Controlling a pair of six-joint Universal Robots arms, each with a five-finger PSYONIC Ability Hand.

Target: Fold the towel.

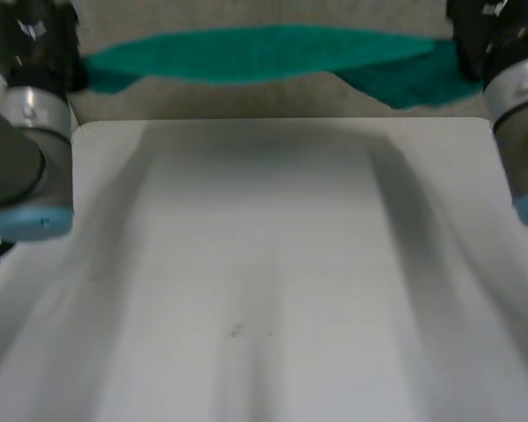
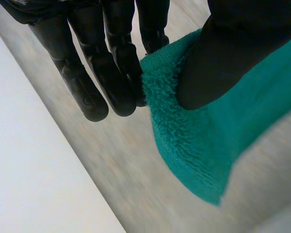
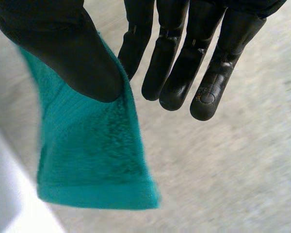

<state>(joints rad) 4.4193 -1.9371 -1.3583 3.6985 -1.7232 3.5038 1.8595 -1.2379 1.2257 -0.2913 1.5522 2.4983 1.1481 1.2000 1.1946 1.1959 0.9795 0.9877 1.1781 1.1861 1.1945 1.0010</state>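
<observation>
Left hand [image 2: 223, 58], right hand [image 3: 63, 48] pinch one towel [image 1: 246, 54]

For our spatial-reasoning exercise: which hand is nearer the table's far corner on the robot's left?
Left. The left hand pinches the towel just beyond that corner; the right hand pinches its other end, past the opposite far corner.

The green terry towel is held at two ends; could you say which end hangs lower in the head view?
The end pinched by the right hand: the green terry towel droops lower there than at the left hand.
</observation>
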